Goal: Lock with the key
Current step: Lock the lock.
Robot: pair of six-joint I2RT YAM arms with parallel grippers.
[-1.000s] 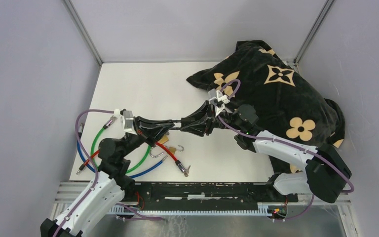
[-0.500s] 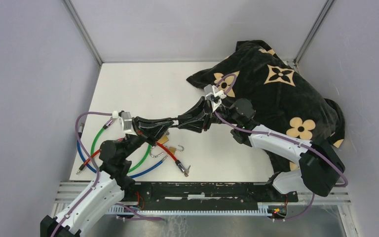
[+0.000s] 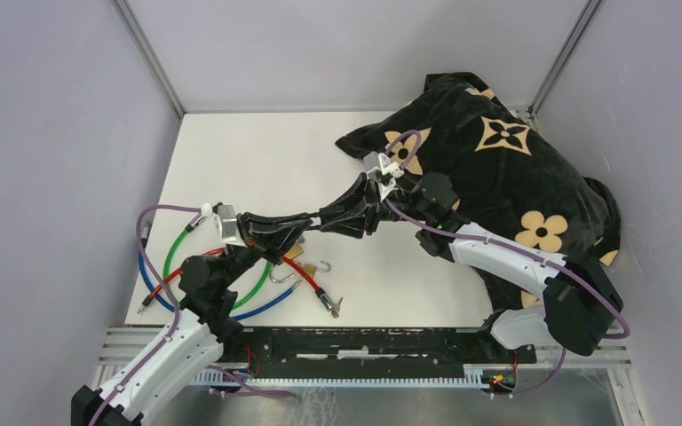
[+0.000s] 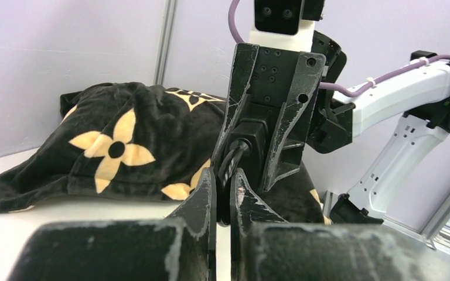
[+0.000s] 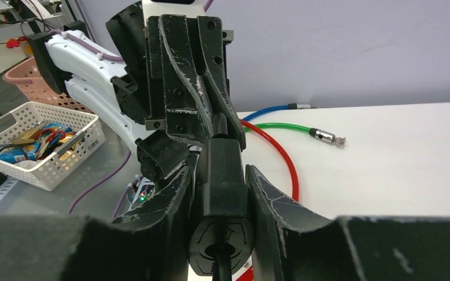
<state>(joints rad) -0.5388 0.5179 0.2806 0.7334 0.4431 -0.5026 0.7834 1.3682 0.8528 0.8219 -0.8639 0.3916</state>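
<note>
A black lock body (image 5: 222, 170) sits between my right gripper's (image 5: 218, 175) fingers, which are shut on it. Its round end with a hole faces that camera. My left gripper (image 4: 223, 187) meets it head-on and is shut on a thin black ribbed piece (image 4: 229, 164) that enters the lock body (image 4: 252, 137). I cannot tell whether that piece is a key or a cable end. In the top view both grippers, left (image 3: 306, 220) and right (image 3: 327, 221), join tip to tip above the table, left of centre.
Brass padlocks (image 3: 295, 252), one with an open shackle (image 3: 320, 265), lie under the grippers among red (image 3: 306, 277), green (image 3: 173, 253) and blue (image 3: 146, 275) cables. A black flowered cushion (image 3: 497, 160) fills the back right. A white basket (image 5: 41, 146) stands off the table.
The right gripper has moved slightly left and away with the lock, and the left gripper has hardly moved. Both stay shut and joined.
</note>
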